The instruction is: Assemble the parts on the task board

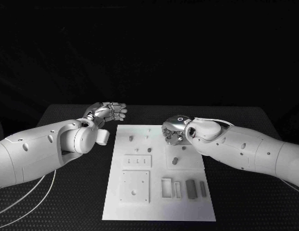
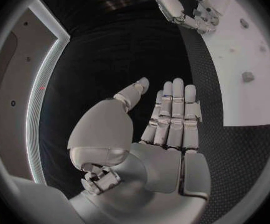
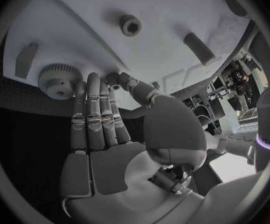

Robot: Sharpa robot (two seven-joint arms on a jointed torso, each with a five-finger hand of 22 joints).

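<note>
The white task board (image 1: 156, 202) lies in the middle of the black table. My right hand (image 1: 174, 131) hovers over its far right part, fingers straight and holding nothing. In the right wrist view the right hand (image 3: 110, 139) reaches toward a grey gear (image 3: 59, 79) lying on the task board (image 3: 79, 30) just past the fingertips (image 3: 88, 84); whether they touch it I cannot tell. A round part with a hole (image 3: 130, 25) and a peg (image 3: 199, 48) lie further off. My left hand (image 1: 106, 111) is beyond the board's far left corner, flat and holding nothing (image 2: 160, 134).
Small pegs (image 1: 130, 138) (image 1: 175, 160) stand on the board's far half. Square plates (image 1: 137, 161) (image 1: 135, 186) and several rectangular blocks (image 1: 190, 188) lie on its near half. Black table (image 1: 246, 125) surrounds the board. In the left wrist view the right hand (image 2: 185, 7) shows over the board (image 2: 247, 99).
</note>
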